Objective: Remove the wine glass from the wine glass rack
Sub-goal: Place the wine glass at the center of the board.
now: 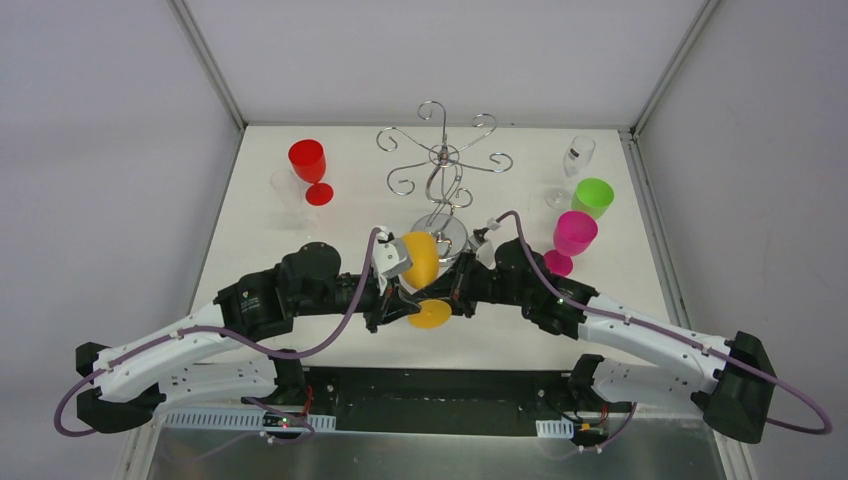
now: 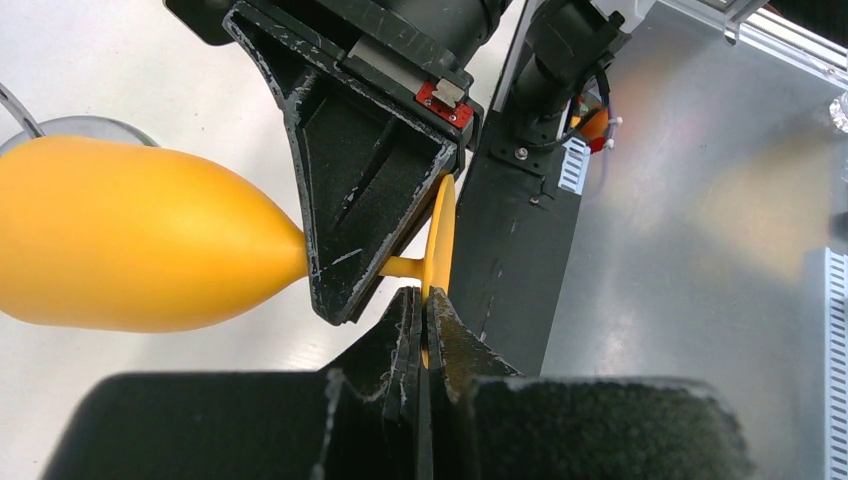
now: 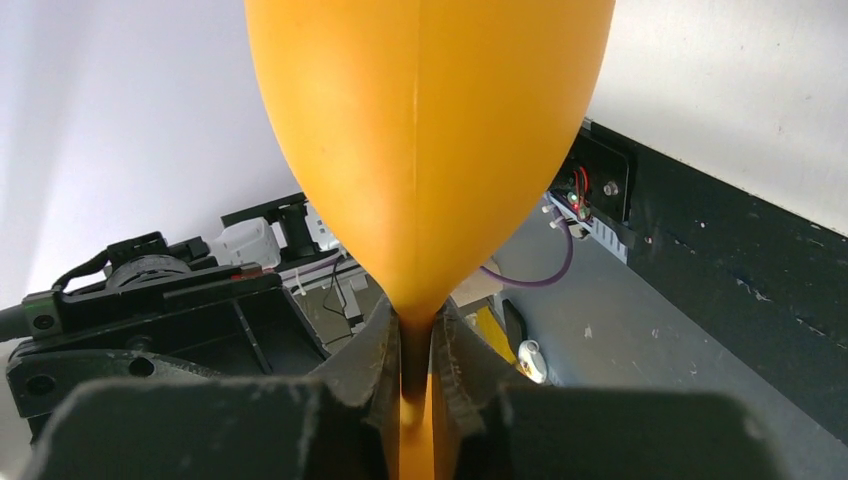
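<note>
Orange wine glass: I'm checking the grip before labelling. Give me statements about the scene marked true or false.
1. The right tool grips the orange wine glass by its stem. True.
2. The left tool is open. False: it is shut on the glass's foot.
3. A glass hangs from the wine glass rack. False: none hangs there.
4. A pink glass stands on the table right of the rack. True.

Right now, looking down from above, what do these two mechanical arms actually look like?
Both arms are alike: the left arm and right arm have white segments joined by chunky black joints. A purple cable loops along each. Each ends in black, scuffed, wedge-shaped fingers.
</note>
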`<state>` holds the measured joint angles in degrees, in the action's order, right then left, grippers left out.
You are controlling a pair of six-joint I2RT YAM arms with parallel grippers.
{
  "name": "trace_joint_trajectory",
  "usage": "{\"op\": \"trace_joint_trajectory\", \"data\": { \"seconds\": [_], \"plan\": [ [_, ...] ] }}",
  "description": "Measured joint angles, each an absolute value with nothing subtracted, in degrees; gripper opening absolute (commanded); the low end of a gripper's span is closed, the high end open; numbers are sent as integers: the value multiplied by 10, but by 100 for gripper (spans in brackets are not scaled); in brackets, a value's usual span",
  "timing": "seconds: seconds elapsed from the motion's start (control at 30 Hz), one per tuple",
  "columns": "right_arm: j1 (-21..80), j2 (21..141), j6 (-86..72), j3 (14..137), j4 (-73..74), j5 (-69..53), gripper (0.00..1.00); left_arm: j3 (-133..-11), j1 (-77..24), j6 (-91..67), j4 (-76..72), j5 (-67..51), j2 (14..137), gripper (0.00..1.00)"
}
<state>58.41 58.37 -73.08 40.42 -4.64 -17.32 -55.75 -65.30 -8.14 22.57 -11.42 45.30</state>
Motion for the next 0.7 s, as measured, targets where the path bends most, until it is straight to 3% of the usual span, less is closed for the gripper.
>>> {"op": "trace_joint_trajectory", "data": {
  "seconds": [0.13,0.27,0.4,0.7],
  "plan": [
    [583,587,-732,404,-49,-177,0,-554,-653,-79,225,-114,452,0],
    [583,587,-733,404,-50,-180,0,-550,-653,-80,223,-114,446,6],
    [583,587,-732,404,-54,-181,0,-545,-653,-81,217,-114,442,26],
    [583,564,-703,404,-50,-185,0,-545,-653,-88,219,-111,440,53]
  ]
}}
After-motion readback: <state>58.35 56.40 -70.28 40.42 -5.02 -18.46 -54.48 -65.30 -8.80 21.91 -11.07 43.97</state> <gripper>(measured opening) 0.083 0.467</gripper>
